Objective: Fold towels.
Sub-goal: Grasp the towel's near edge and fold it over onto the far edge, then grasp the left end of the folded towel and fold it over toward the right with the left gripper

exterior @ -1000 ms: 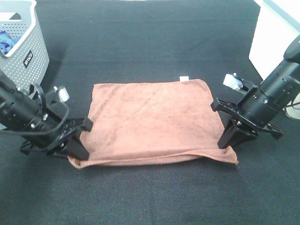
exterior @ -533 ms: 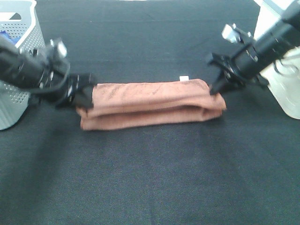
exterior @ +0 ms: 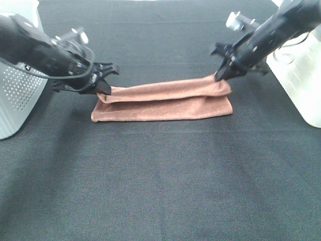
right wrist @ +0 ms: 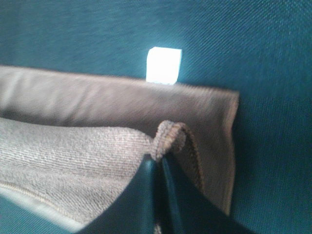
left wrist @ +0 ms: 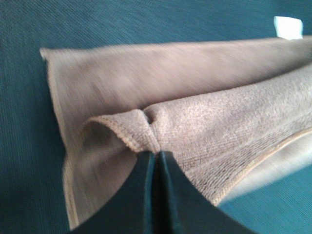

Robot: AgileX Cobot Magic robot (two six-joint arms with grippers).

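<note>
A reddish-brown towel (exterior: pixel 163 103) lies doubled over on the black table, its near half lifted and carried toward the far edge. My left gripper (exterior: pixel 104 86) is shut on the towel's left corner, and my right gripper (exterior: pixel 220 76) is shut on the right corner. The left wrist view shows the pinched hem fold (left wrist: pixel 141 134) between the closed fingers (left wrist: pixel 168 195), with the lower layer (left wrist: pixel 122 78) spread beneath. Seen from the right wrist, the pinched corner (right wrist: pixel 168 139) hangs over the lower layer (right wrist: pixel 73 97), near the small white tag (right wrist: pixel 164 65).
A grey perforated basket (exterior: pixel 15 100) stands at the far left, behind the left arm. A white box (exterior: pixel 301 75) sits at the right edge, close to the right arm. Black table cloth (exterior: pixel 160 181) spreads in front of the towel.
Both grippers have lifted the towel's near corners and carried them toward the far edge, folding the cloth in half. Both arms now sit higher and farther back.
</note>
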